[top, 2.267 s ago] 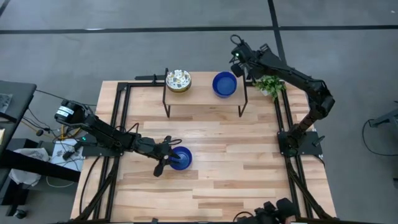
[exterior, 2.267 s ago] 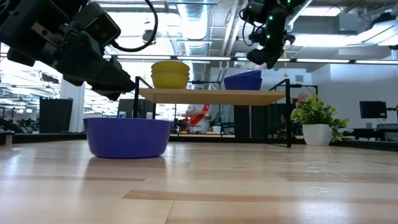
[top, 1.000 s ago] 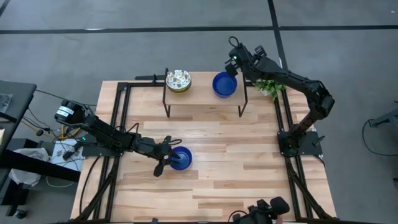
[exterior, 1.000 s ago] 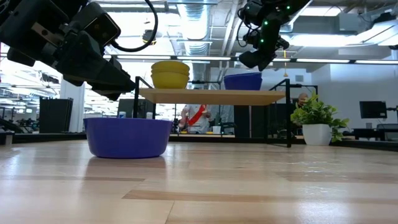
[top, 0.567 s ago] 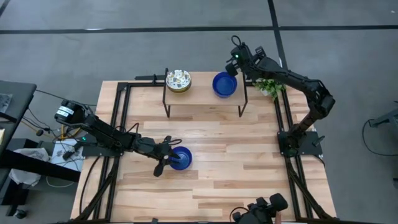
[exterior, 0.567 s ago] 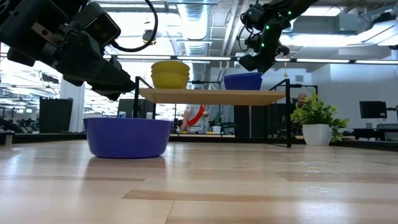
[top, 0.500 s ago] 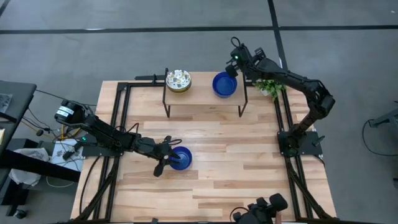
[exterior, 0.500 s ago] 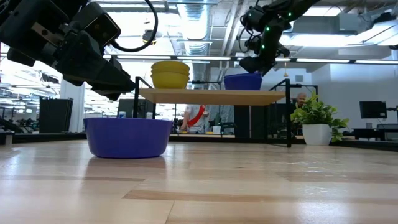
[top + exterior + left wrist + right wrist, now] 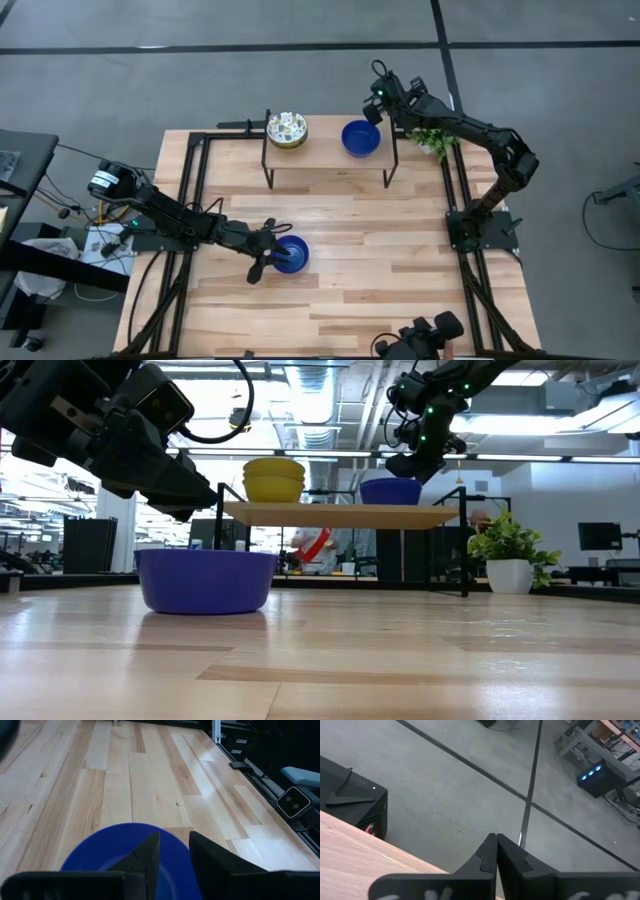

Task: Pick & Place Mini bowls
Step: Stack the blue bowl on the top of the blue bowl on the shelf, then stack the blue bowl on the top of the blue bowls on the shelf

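Note:
A blue mini bowl [image 9: 291, 255] [image 9: 205, 580] sits on its base on the wooden table, left of centre. My left gripper [image 9: 270, 251] [image 9: 174, 851] hovers open just above the bowl's left rim, and the bowl [image 9: 115, 850] shows below its fingers. A small raised shelf [image 9: 325, 152] at the far edge carries another blue mini bowl [image 9: 360, 139] [image 9: 390, 491]. It also carries a floral-patterned one, yellow outside [image 9: 287, 130] [image 9: 273, 478]. My right gripper [image 9: 372, 112] [image 9: 408, 468] [image 9: 496, 841] is shut at the far right rim of the shelf's blue bowl. My right gripper's shut fingertips come slanting down from the table's right, at the far right rim [image 9: 415, 481] of the shelf's blue bowl. I cannot tell whether they touch the rim. The bowl sits level on the shelf.
A potted green plant [image 9: 434, 138] [image 9: 510, 555] stands at the table's far right corner, under my right arm. The shelf's thin black legs [image 9: 268, 172] stand on the table. A person [image 9: 315, 550] shows in the room beyond. Bare tabletop spreads across the near half [image 9: 400, 290].
My right gripper, still shut, has sunk a little onto the far right rim of the shelf's blue bowl. That bowl's rim stood higher on the right a second ago and now lies level.

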